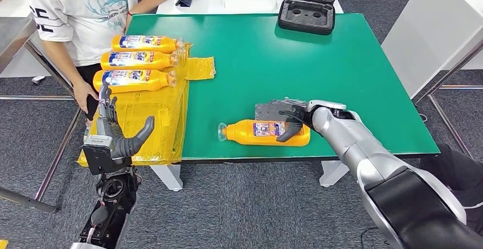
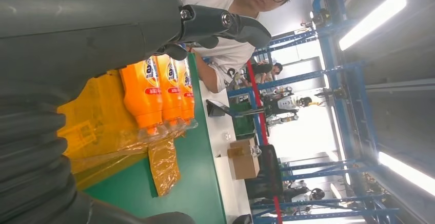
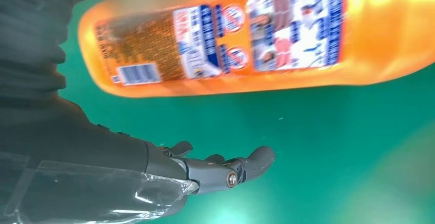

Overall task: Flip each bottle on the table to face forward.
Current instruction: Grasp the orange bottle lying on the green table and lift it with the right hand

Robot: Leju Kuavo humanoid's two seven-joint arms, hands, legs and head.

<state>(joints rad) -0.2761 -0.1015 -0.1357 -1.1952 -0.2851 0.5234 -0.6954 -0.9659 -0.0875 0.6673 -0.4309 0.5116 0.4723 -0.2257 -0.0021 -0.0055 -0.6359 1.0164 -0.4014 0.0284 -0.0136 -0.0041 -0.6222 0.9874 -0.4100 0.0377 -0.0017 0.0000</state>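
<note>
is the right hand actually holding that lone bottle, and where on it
It cannot be told for sure. The right hand reaches over the base end of the lone bottle, thumb down its near side, but the right wrist view shows fingers apart from it. The left hand holds nothing.

Looks like a robotics lab or test workshop tbh: blue steel racking [image 2: 328, 75] under strip lights [image 2: 372, 13], grey carpet floor [image 1: 239, 203], a green-topped work table [image 1: 319, 66], and an open foam-lined equipment case [image 1: 307, 5].
</note>
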